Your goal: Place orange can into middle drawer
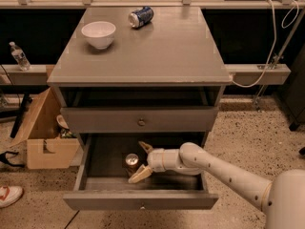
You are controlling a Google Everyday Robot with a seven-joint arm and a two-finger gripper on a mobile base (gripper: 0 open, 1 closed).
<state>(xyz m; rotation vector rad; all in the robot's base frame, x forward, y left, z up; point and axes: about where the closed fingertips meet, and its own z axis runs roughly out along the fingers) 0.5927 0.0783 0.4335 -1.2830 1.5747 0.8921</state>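
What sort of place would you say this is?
Likely a robot test lab: a grey cabinet on speckled floor, a loose cable, a cardboard box. The pincer is open inside the lower drawer, around the orange can.

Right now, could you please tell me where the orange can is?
In the camera view, the orange can stands upright in the open middle drawer, left of centre, just left of the gripper, whose fingers are spread open.

The bench (157,56) carries a white bowl (98,34) near its far left corner and a blue-and-white can (141,16) lying on its side at its far edge. The pincer (136,161), spread apart, sits in the middle drawer (143,200) below.
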